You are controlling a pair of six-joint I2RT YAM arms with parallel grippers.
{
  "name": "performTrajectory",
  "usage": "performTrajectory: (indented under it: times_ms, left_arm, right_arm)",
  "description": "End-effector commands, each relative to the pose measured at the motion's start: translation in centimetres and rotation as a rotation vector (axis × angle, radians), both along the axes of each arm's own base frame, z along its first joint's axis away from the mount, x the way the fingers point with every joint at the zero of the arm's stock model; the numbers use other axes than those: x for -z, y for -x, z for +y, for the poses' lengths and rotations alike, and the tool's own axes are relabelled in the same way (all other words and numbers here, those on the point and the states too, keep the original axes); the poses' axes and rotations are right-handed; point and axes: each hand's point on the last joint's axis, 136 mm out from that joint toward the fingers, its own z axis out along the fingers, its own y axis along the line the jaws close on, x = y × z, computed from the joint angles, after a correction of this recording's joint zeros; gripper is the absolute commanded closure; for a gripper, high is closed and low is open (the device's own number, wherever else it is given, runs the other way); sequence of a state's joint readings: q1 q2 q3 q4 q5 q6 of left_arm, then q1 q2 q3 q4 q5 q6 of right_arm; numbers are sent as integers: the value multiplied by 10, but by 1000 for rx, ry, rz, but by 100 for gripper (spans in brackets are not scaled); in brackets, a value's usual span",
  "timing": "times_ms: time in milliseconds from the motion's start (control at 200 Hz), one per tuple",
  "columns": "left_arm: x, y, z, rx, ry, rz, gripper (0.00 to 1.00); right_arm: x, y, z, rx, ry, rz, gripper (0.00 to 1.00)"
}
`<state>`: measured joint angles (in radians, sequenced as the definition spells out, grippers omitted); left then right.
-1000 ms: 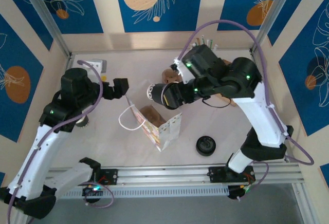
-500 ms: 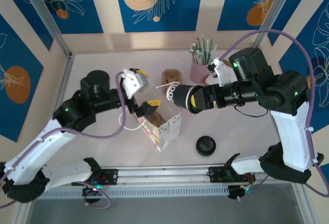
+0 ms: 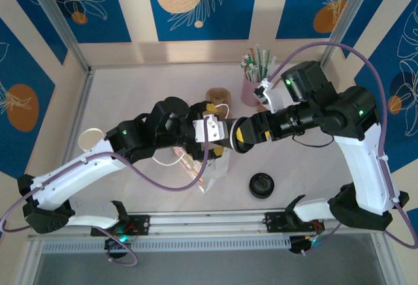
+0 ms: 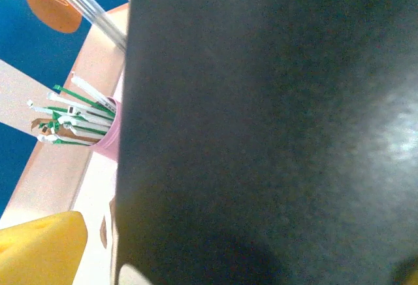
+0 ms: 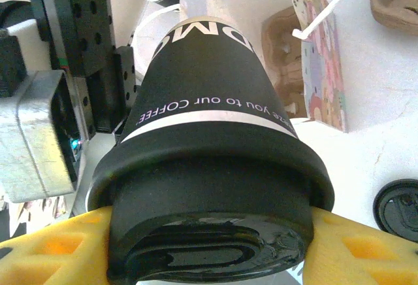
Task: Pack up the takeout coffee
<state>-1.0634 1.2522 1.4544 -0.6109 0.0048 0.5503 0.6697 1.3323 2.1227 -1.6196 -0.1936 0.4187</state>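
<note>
Right wrist showed the right gripper [image 5: 202, 246] pinching the takeout coffee [image 5: 215, 95] at its lid [image 5: 209, 187], likely the stiffest hold on a light, crushable cup. The left gripper [image 3: 210, 128] sat at its nine o'clock; its fingers were spread wide.

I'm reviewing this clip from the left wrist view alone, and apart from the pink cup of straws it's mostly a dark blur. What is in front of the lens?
Observer: It's the takeout coffee, held on its side. The right gripper has its jaws closed on either side of the cup's black lid.
Operator: Is it in the bag yet?
Observer: No. The right wrist view shows the whole cup outside the paper bag, whose patterned side is next to it.
Operator: Anything loose nearby?
Observer: Yes. From the top camera, a loose round lid lies flat on the table, to the right of the bag and towards the arm bases.
</note>
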Motion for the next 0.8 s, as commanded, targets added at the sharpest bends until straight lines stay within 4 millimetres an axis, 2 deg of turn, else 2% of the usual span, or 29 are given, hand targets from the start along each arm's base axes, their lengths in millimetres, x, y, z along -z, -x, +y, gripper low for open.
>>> performTrajectory:
  times_ms: [0,150,285,450,550,795]
  left_arm:
    - [-15,6,-2,37,19,-38,0]
    - [-13,7,-4,39,33,-33,4]
    - [-16,9,-5,46,46,-18,18]
    - [-17,9,-6,36,53,0,29]
    - [-19,9,-6,30,69,10,31]
    - [-24,11,-3,22,111,8,30]
  right_arm:
    - [1,9,4,-43,-22,38,45]
    - [2,8,6,-48,-28,45,45]
    - [3,7,8,-47,-30,49,45]
    - [4,6,11,-54,-35,55,45]
    - [4,5,12,-54,-39,53,44]
    - [2,4,12,-51,-50,45,32]
